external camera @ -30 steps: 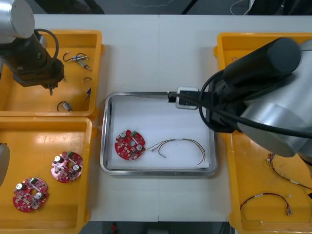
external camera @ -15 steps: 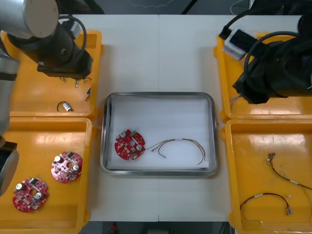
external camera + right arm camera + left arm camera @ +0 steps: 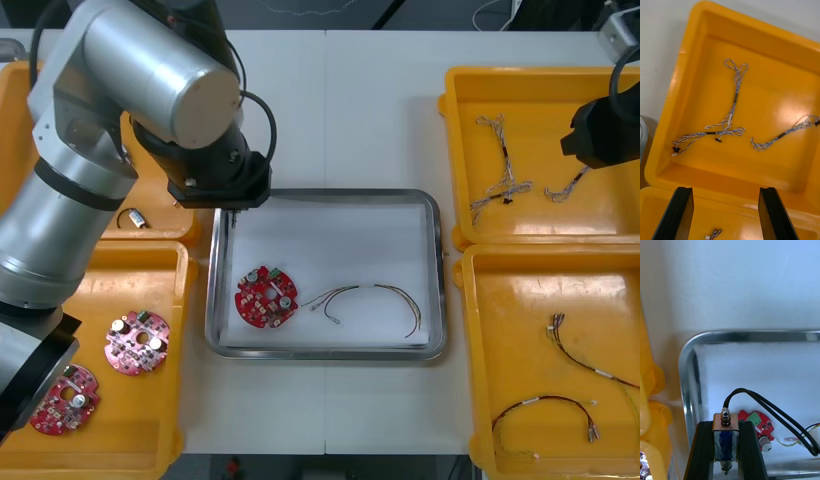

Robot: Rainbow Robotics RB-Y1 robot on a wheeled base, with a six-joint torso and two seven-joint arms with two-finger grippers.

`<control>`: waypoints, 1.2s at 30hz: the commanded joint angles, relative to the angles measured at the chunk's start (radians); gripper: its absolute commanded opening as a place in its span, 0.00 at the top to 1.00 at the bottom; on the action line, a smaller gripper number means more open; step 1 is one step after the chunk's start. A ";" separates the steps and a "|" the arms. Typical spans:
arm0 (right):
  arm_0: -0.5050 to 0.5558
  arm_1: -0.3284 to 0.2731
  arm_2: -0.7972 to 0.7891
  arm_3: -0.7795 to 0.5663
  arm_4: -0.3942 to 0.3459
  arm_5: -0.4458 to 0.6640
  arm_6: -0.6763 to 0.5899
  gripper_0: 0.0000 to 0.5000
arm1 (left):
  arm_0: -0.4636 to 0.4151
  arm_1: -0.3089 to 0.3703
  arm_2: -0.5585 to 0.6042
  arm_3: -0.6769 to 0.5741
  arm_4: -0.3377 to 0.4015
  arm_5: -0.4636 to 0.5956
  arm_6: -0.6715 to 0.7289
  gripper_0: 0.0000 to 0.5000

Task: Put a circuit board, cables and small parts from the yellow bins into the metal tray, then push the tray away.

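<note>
My left gripper [image 3: 726, 429] is shut on a small metal part [image 3: 726, 437] that trails a looped black cable [image 3: 763, 405]. In the front view the left gripper [image 3: 231, 207] hangs over the back left corner of the metal tray [image 3: 330, 193]. Inside the tray lie a round red circuit board [image 3: 267, 297] and a red and yellow cable [image 3: 375, 298]. My right gripper [image 3: 726, 192] is open over the near wall of the right back yellow bin [image 3: 685, 93], where twisted blue and white cables [image 3: 730, 118] lie.
The left front bin [image 3: 30, 290] holds two more circuit boards [image 3: 138, 342]. Another small metal part [image 3: 132, 218] lies in the left back bin. The right front bin [image 3: 480, 350] holds several cables [image 3: 545, 407]. The right arm [image 3: 605, 130] shows at the right edge.
The left arm swung from the left back bin to the tray's back left corner, carrying the small metal part. The right arm drew back from the tray to the right back bin.
</note>
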State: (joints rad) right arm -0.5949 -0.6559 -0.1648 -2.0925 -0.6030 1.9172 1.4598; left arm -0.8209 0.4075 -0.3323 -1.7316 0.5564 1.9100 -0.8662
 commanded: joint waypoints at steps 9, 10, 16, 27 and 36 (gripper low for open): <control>-0.146 -0.034 -0.071 0.356 0.103 0.003 -0.196 0.00 | -0.021 -0.061 -0.166 0.126 -0.073 -0.180 -0.068 0.99; -0.163 -0.034 -0.071 0.397 0.114 0.003 -0.214 0.00 | -0.021 -0.062 -0.175 0.135 -0.076 -0.189 -0.068 0.99; -0.250 -0.034 -0.071 0.615 0.172 0.003 -0.305 0.00 | -0.011 -0.065 -0.209 0.159 -0.098 -0.224 -0.070 0.99; -0.361 -0.034 -0.081 0.914 0.206 -0.086 -0.466 0.00 | 0.020 -0.061 -0.209 0.158 -0.141 -0.252 -0.082 0.00; -0.416 -0.034 -0.093 1.069 0.220 -0.256 -0.490 0.00 | 0.019 -0.055 -0.143 0.076 -0.144 -0.151 -0.076 0.00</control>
State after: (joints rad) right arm -0.9434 -0.6571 -0.2248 -1.0507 -0.3977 1.7013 0.9829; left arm -0.8048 0.3641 -0.5295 -1.5745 0.4198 1.6983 -0.8677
